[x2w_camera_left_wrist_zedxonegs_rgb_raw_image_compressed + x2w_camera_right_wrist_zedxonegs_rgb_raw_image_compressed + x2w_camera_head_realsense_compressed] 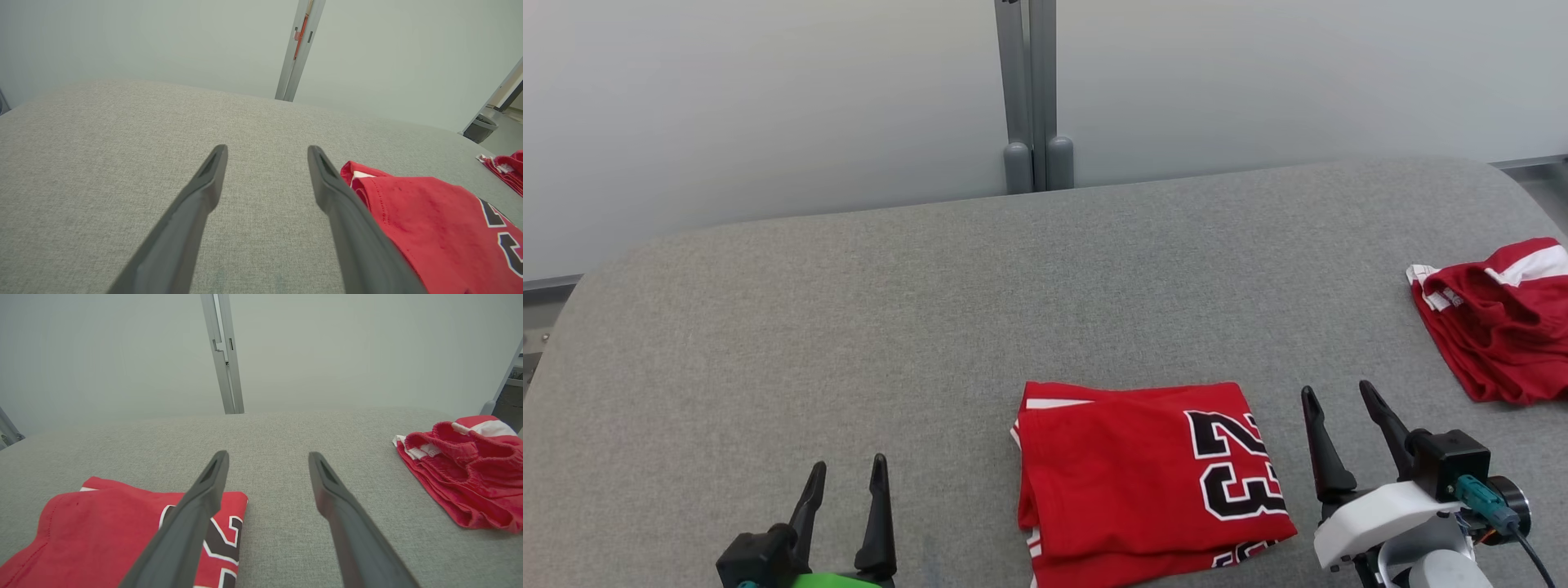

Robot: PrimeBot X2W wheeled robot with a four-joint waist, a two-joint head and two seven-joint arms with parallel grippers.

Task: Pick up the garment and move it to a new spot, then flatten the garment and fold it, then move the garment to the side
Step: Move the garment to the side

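L gripper [848, 463] & R gripper [1338, 389] both released, empty, flanking folded jersey [1147, 474], prob. staged for shifting it aside.

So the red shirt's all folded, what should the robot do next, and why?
Probably move the right gripper to the edge of the folded jersey and pinch it. The jersey lies folded, both the right and left gripper stand open and empty, so only moving it aside seems left.
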